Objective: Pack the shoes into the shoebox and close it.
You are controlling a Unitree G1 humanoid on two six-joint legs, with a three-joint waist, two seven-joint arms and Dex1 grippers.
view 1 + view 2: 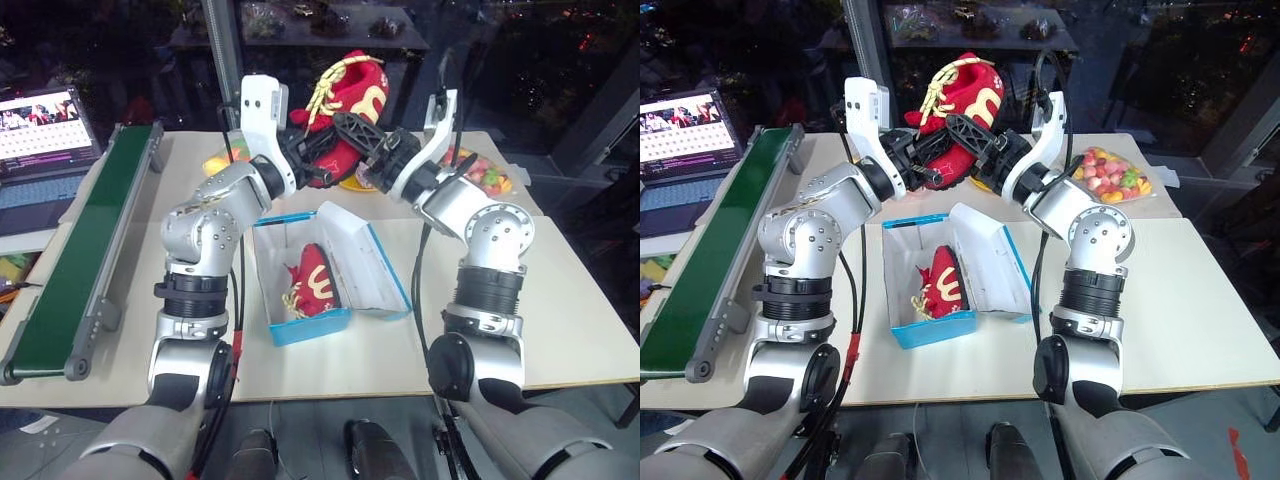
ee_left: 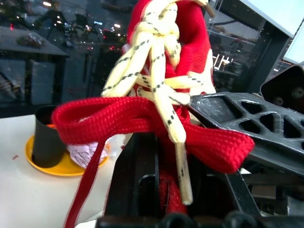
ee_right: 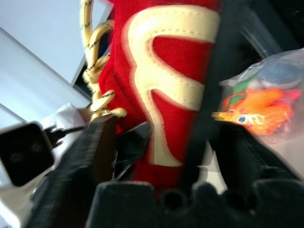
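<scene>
Lab, conveyor belt [image 1: 75,260], laptop [image 1: 40,125], white table [image 1: 570,320]

Red shoe [image 3: 166,95] w/ cream logo betw. right pincer [image 3: 156,156] fingers; toy-fruit bag [image 3: 266,109] beside.

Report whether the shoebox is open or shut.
Open. The shoebox has its lid leaning back, white inside showing, with one red shoe lying in it.

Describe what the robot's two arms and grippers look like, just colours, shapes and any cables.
Both arms are silver-grey metal with rounded, bolt-studded joints and ribbed black rings. A white housing sits at each wrist. The left gripper and right gripper have black fingers, the right's with a lattice of cut-outs. Black cables run alongside; the left arm also carries a red one.
</scene>
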